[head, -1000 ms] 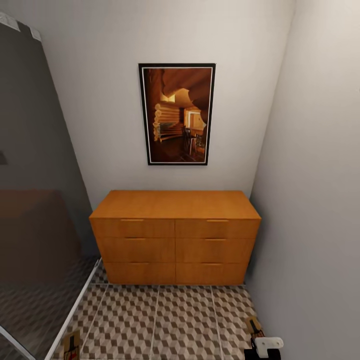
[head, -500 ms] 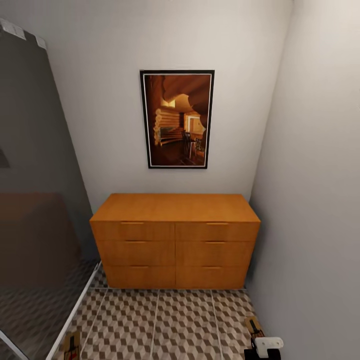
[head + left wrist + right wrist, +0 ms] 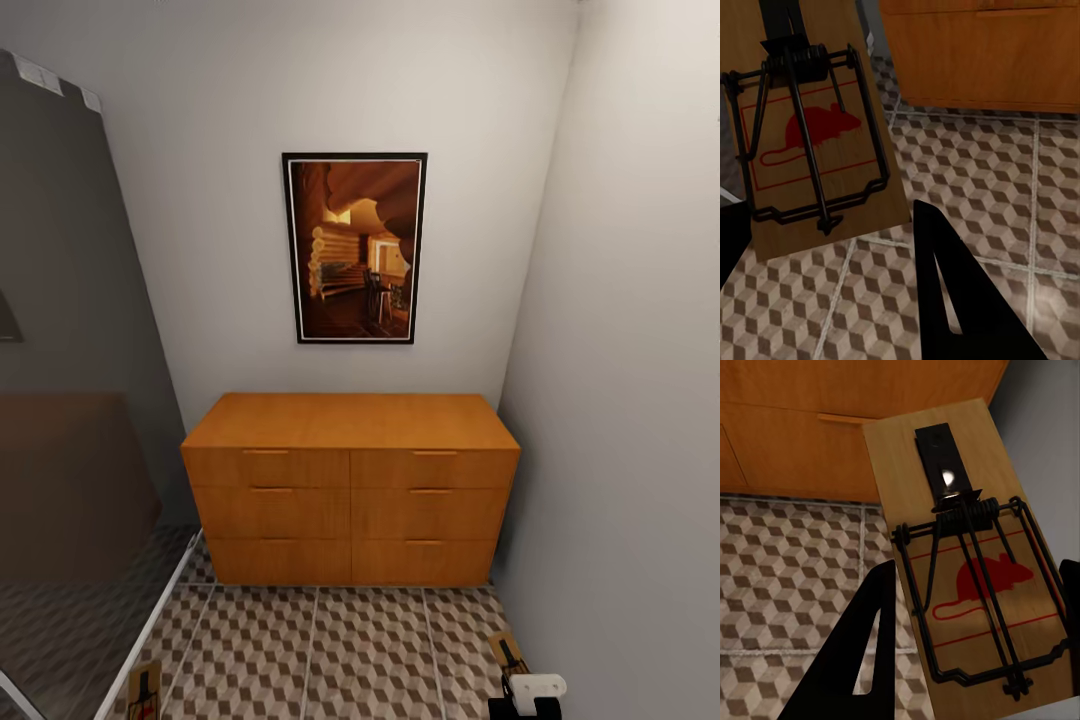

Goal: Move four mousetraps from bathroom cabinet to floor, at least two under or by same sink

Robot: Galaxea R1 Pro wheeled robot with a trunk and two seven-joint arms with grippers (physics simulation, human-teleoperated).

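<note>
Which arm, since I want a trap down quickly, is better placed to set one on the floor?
Left, narrowly. The left gripper holds a trap over open floor, with the cabinet well ahead. The right gripper holds the other trap close to cabinet and wall.

I find no readable words, brands or numbers anywhere. The only marking I see is a red mouse outline printed on each mousetrap [image 3: 810, 142] [image 3: 982, 577], lying between the fingers of each gripper.
</note>
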